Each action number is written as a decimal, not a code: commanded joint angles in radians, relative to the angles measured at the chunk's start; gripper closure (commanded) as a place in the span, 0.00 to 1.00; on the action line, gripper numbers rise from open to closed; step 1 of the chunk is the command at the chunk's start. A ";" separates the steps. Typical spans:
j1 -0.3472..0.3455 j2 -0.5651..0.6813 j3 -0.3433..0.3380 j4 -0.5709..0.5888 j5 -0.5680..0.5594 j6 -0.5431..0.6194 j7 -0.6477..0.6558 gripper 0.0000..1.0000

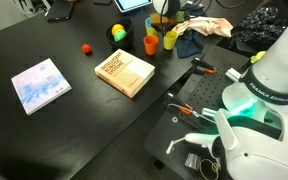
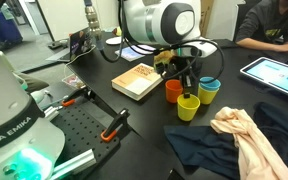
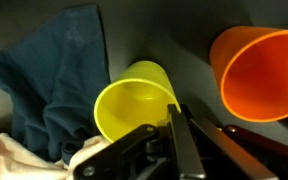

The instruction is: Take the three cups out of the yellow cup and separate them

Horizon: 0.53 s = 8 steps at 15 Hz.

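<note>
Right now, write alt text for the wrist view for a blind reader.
A yellow cup stands mid-frame, just beyond the gripper, whose fingers are pressed together. An orange cup stands apart at right; a blue cloth lies crumpled at left.

Black table (image 2: 152,118), book (image 2: 137,80), yellow cup (image 2: 188,107), cloth (image 2: 199,150)

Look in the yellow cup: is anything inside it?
Empty. The wrist view looks into the yellow cup and shows only its bare yellow inside. The orange cup stands apart beside it.
</note>
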 commanded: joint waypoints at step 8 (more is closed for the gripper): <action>0.022 -0.038 0.012 0.102 0.165 -0.119 -0.187 0.12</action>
